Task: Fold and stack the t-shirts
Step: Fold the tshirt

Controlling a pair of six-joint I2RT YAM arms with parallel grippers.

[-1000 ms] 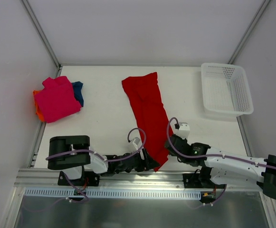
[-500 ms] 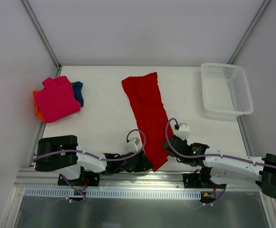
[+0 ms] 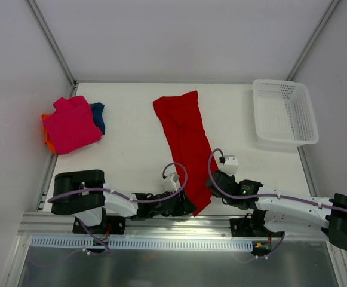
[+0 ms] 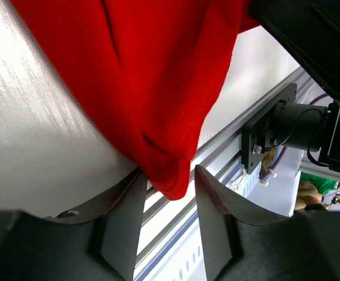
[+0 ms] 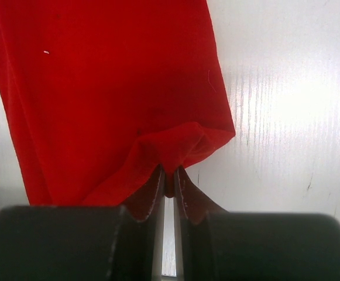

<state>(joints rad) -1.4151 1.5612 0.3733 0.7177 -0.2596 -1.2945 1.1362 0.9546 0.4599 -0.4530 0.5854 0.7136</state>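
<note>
The red t-shirt (image 3: 185,140) lies as a long folded strip down the middle of the table, its near end at the front edge. My left gripper (image 3: 188,206) is open, jaws either side of the shirt's near corner (image 4: 167,175), which hangs over the table edge. My right gripper (image 3: 212,179) is shut on the shirt's near right edge (image 5: 175,149), cloth bunched between the fingers. The magenta-pink t-shirt (image 3: 71,124) lies folded at the far left on top of the orange one (image 3: 46,139) and the dark blue one (image 3: 98,116).
A white mesh basket (image 3: 283,112) stands at the far right. The aluminium rail (image 3: 179,224) runs along the table's front edge, just below both grippers. Grey walls close in the left and right sides.
My left gripper turned slightly at the shirt's near corner. The right gripper and the shirt have hardly moved.
</note>
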